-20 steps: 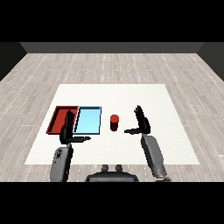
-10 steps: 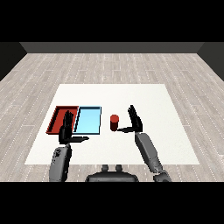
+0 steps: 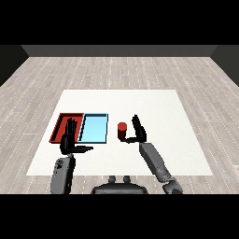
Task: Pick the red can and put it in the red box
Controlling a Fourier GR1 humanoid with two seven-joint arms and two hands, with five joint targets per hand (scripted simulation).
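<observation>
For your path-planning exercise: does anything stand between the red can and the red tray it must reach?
Yes. The light blue tray lies on the table directly between the red can and the red tray. The left robot hand also hangs over the red tray's near edge.

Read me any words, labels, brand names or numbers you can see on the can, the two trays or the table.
None: no readable text shows anywhere.
Red can: plain red, no label visible.
Red tray and light blue tray: plain, no markings.
White table: bare of any writing.
</observation>
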